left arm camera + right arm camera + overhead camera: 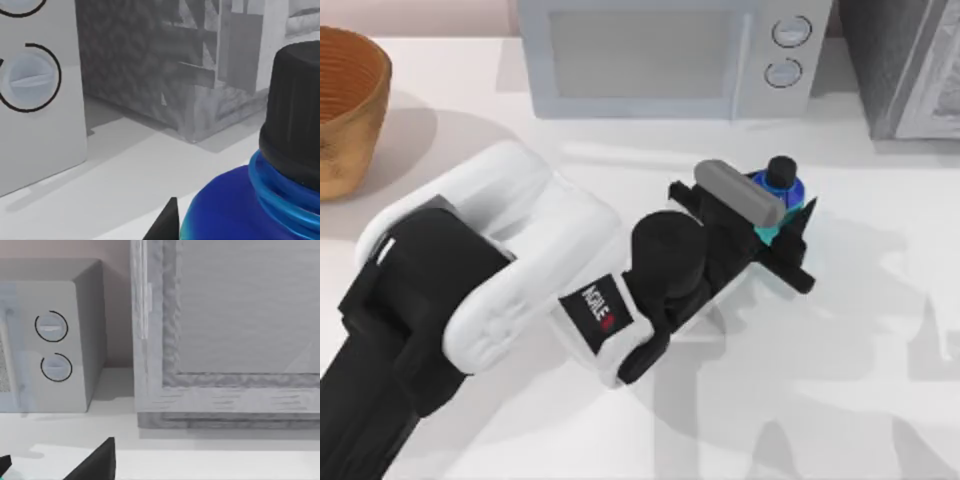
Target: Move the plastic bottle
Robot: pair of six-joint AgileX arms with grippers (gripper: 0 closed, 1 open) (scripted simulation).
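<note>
Jaws of the left gripper (pixel 782 232) stand on either side of the plastic bottle (pixel 782 190), and they look pressed against its cyan body, so the hold reads as a grasp, though the wrist hides the contact faces from above. The bottle stands upright on the white table (pixel 880 330), right of centre in the top view, just in front of the microwave (pixel 670 55) and near the grey cabinet (pixel 905 65) at the far right. Its black cap and blue shoulder rise clear of the fingers; in the left wrist view the cap (pixel 292 115) and shoulder sit very close to the camera, with a dark fingertip (pixel 167 222) just beside the body.

The step in hand seems to be securing and lifting the bottle. To do it well, the arm should keep the squeeze even and low on the body, below the shoulder, so the squat bottle cannot pivot. A straight vertical lift is safest, since the microwave is close behind and the cabinet is near. Any sideways travel should wait until the base is off the table.

A wicker basket (pixel 345 105) sits at the far left, well apart. The right wrist view looks toward the microwave's dials (pixel 52 347) and the cabinet.
</note>
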